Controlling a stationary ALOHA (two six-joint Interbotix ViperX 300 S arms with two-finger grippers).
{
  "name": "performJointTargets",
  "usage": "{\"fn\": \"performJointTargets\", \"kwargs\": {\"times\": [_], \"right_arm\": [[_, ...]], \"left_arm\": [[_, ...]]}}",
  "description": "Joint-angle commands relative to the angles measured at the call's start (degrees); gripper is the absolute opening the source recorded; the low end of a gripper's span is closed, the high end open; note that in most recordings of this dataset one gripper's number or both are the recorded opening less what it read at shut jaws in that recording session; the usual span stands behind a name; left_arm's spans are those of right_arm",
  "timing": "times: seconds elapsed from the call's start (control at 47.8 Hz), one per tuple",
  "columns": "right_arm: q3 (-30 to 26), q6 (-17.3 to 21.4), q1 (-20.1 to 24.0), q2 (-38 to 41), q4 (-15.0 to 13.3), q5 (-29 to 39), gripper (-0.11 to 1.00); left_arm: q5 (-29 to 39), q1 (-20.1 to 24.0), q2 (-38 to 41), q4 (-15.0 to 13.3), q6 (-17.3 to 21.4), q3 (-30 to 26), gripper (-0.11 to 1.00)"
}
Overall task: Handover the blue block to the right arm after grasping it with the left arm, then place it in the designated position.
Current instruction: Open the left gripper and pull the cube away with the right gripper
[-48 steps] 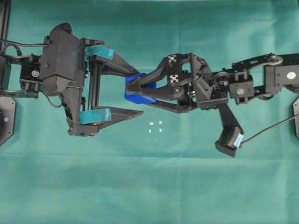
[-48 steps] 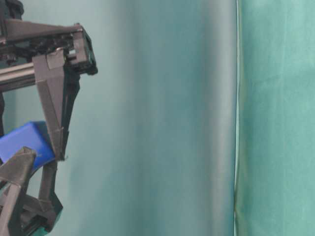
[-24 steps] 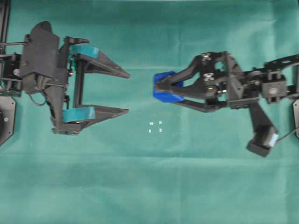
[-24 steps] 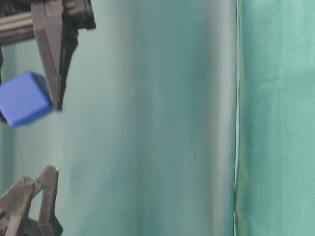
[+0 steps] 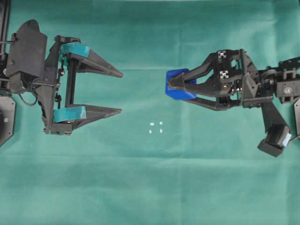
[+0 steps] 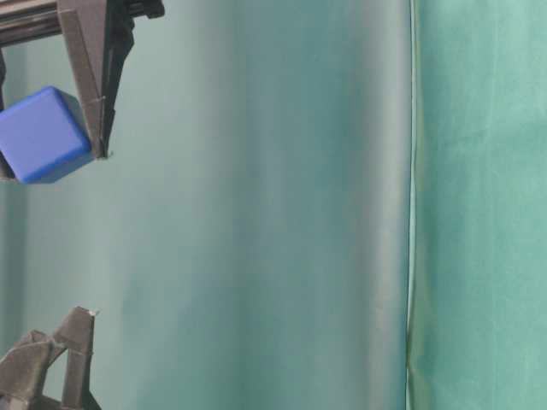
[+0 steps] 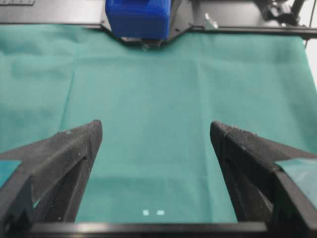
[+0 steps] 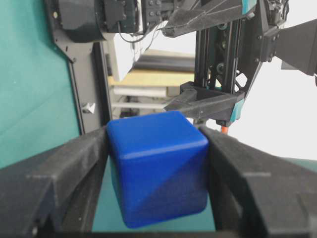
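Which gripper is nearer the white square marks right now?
Right. The right gripper, holding the blue block, sits just up-right of the marks; the open left gripper is farther left.

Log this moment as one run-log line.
phase: handover done | left gripper: open, empty | right gripper: shut on blue block | designated position: unfilled

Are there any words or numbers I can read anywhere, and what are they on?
No readable words or numbers anywhere.
Black-and-white checker tags on the right gripper: patterns, not letters.
The blue block: no print shows.
White marks on the green cloth: just small squares.
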Motion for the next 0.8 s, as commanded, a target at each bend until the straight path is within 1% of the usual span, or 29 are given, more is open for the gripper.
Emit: {"fn": "performJointTargets", "kwargs": {"times": [0.0,0.105,0.168,0.293,0.419,0.44,0.628,0.649,0.67,0.691,0.775], "right_arm": [[-0.70,0.97,0.26,-0.62,1.23,0.09,0.60],[-0.88,4.66,0.35,-0.62,3.69,0.09,0.61],[-0.79,7.38,0.35,-0.62,4.31,0.09,0.60],[-0.79,14.68,0.62,-0.62,5.27,0.09,0.61],[-0.79,24.08,1.14,-0.62,6.06,0.09,0.60],[-0.79,26.54,1.14,-0.62,6.24,0.18,0.61],[-0.79,42.80,1.23,-0.70,6.77,0.88,0.61],[-0.79,45.35,1.23,-0.70,6.77,1.14,0.61],[-0.79,46.23,1.23,-0.70,6.77,1.32,0.60],[-0.79,48.60,1.14,-0.70,6.77,1.58,0.61],[-0.79,54.76,1.23,-0.79,6.68,2.29,0.61]], "left_arm": [[-0.35,0.18,-0.26,0.00,0.00,-0.97,1.00],[-0.35,0.18,-0.18,-0.09,0.00,-0.97,1.00],[-0.35,0.18,-0.18,-0.09,0.00,-0.97,1.00],[-0.44,0.18,-0.18,0.00,0.00,-0.97,1.00],[-0.53,0.18,-0.18,0.00,0.00,-1.05,1.00],[-0.53,0.18,-0.18,0.00,0.00,-0.97,1.00],[-0.53,0.18,-0.18,-0.09,0.00,-0.97,1.00],[-0.53,0.18,-0.18,0.00,0.00,-0.97,1.00],[-0.62,0.18,-0.18,0.00,0.00,-1.05,1.00],[-0.53,0.18,-0.09,-0.09,0.09,-0.97,1.00],[-0.62,0.18,-0.18,-0.09,0.00,-0.97,1.00]]}}
